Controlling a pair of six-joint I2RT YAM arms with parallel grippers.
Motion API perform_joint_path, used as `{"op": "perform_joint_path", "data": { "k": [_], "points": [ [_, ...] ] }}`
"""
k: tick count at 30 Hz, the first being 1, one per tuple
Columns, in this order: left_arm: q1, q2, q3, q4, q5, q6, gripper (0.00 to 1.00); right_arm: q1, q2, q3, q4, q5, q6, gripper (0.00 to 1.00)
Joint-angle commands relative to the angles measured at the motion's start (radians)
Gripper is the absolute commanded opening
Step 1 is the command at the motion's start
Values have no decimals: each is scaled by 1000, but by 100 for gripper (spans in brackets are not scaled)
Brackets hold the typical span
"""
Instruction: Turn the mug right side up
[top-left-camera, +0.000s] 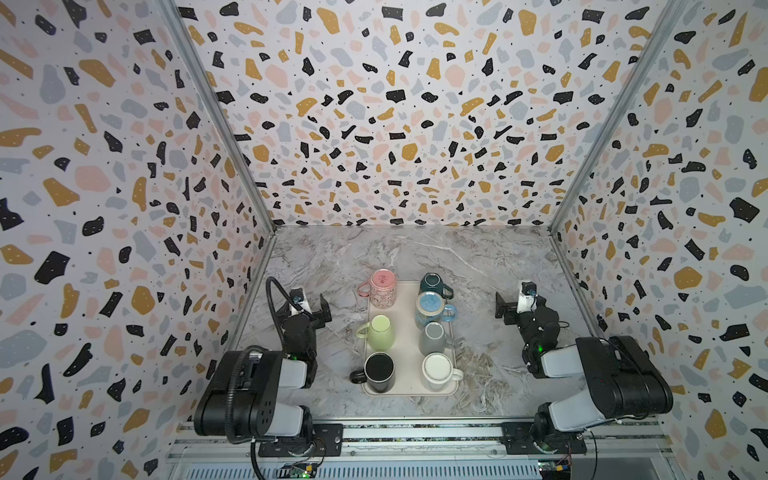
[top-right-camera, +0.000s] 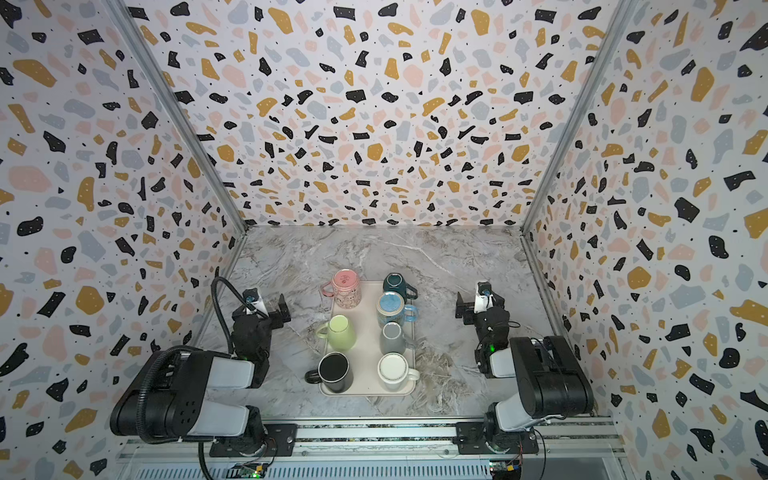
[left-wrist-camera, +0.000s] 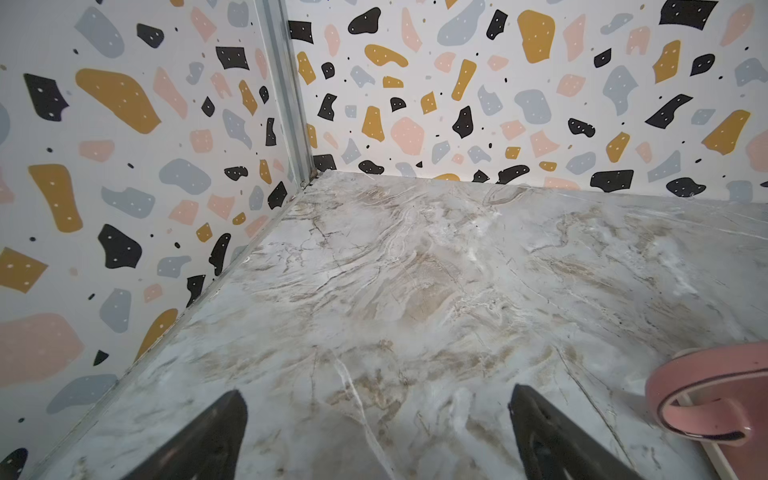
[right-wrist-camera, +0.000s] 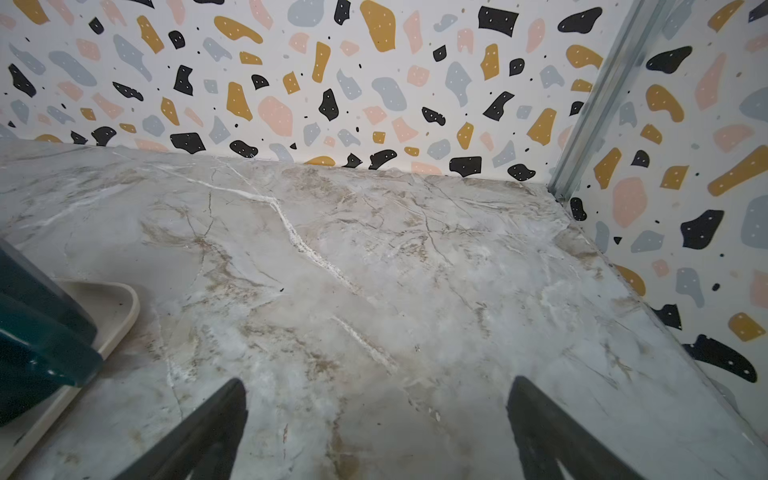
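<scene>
Marble-look bench (top-left-camera: 478, 266) is the widest thing. It is bare toward 12 o'clock and closed by patterned walls (top-left-camera: 124, 208) at 9 and 3 o'clock. On its middle lies a cream tray (top-left-camera: 409, 332), with its long axis from 6 to 12 o'clock, carrying seven mugs in two columns.

Most mugs show a flat base upward, so I judge them inverted; which mug is meant I cannot tell. The handles (top-left-camera: 356, 376) of the left column point to 9 o'clock, those of the right column about to 3 o'clock.

The pink mug (top-left-camera: 383, 289), at the tray's 11 o'clock corner, is nearest the left tool (top-left-camera: 325, 309). The dark green mug (top-left-camera: 433, 284), at 1 o'clock, is nearest the right tool (top-left-camera: 503, 309).

Both tools are released, jaws wide, grasping nothing, each over bare bench near the tray. Mugs within a column stand close together, so the turning room seems better outside the tray.
</scene>
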Motion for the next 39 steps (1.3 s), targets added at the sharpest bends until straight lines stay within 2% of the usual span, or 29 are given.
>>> {"op": "perform_joint_path", "data": {
  "k": [1, 28, 29, 32, 33, 36, 39],
  "points": [
    [-5, -11, 19, 48, -5, 8, 100, 1, -9, -4, 23, 6, -3, 99],
    [-5, -8, 24, 42, -6, 8, 100, 1, -11, -7, 28, 6, -5, 99],
    [-5, -9, 24, 42, -7, 8, 100, 4, -17, -7, 37, 41, 7, 99],
    [-5, -16, 26, 46, -7, 4, 100, 6, -128, 53, -166, 116, 33, 99],
    [-5, -35, 52, -18, -21, -3, 100, 6, -172, 78, -241, 115, 27, 99],
    [-4, -103, 221, -375, -51, -17, 100, 11, -287, 155, -469, 95, 36, 99],
    [-4, -132, 310, -514, -31, -61, 100, 23, -375, 272, -743, 71, 113, 99]
  ]
}}
